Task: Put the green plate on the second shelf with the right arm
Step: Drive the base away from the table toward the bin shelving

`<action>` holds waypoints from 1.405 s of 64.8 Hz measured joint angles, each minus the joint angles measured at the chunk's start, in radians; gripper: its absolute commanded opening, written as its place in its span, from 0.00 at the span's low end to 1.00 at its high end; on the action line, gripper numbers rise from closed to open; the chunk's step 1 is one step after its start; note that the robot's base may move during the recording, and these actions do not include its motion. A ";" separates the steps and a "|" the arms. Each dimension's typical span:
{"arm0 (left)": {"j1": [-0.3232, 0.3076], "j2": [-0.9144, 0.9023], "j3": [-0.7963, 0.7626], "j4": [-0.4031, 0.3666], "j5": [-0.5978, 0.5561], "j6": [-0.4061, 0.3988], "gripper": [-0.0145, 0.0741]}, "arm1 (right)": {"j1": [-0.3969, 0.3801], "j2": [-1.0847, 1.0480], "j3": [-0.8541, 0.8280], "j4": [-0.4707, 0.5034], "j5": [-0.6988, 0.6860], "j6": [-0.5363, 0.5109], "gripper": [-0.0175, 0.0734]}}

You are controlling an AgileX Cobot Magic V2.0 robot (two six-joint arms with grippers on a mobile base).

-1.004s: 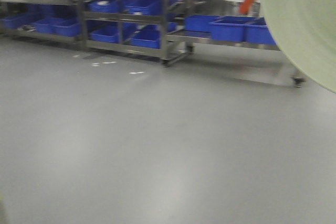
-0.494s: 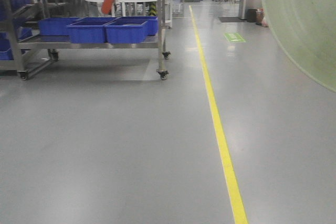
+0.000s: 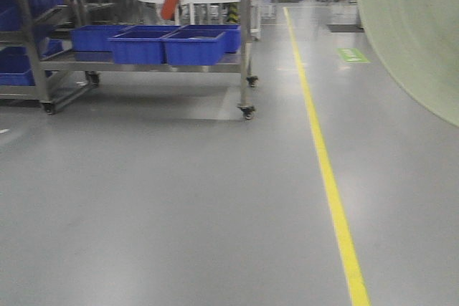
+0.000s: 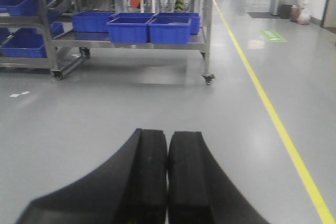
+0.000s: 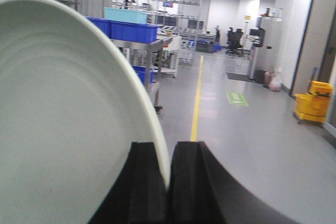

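Right pincer [image 5: 168, 156] clamped the rim of the green plate [image 5: 63, 119], which stood on edge in the air. Left pincer [image 4: 167, 140] was pressed closed on nothing. A wheeled metal rack [image 4: 207, 30] carrying blue bins [image 4: 168, 29] stood well ahead.
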 measured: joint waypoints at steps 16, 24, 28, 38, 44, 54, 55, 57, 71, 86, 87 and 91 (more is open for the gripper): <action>0.000 0.000 0.000 0.000 0.002 0.000 0.31 | 0.000 0.000 0.000 0.000 0.000 0.000 0.25; 0.000 0.000 0.000 0.000 0.002 0.000 0.31 | 0.000 0.000 0.000 0.000 0.000 0.000 0.25; 0.000 0.000 0.000 0.000 0.002 0.000 0.31 | 0.000 0.000 0.000 0.000 0.000 0.000 0.25; 0.000 0.000 0.000 0.000 0.002 0.000 0.31 | 0.000 0.000 0.000 0.000 0.000 0.000 0.25; 0.000 0.000 0.000 0.000 0.002 0.000 0.31 | 0.000 0.000 0.000 0.000 0.000 0.000 0.25; 0.000 0.000 0.000 0.000 0.002 0.000 0.31 | 0.000 0.000 0.000 0.000 0.002 0.000 0.25; 0.000 0.000 0.000 0.000 0.002 0.000 0.31 | 0.000 0.000 0.000 0.000 0.002 0.000 0.25; 0.000 0.000 0.000 0.000 0.002 0.000 0.31 | 0.000 0.000 0.000 0.000 0.002 0.000 0.25; 0.000 0.000 0.000 0.000 0.004 0.000 0.31 | 0.000 0.000 0.000 0.000 0.002 0.000 0.25; 0.000 0.000 0.000 0.000 0.004 0.000 0.31 | 0.000 0.000 0.000 0.000 0.004 0.000 0.25; 0.000 0.000 0.000 0.000 0.004 0.000 0.31 | 0.000 0.000 0.000 0.000 0.004 0.000 0.25; 0.000 0.000 0.000 0.000 0.004 0.000 0.31 | 0.000 0.000 0.000 0.000 0.004 0.000 0.25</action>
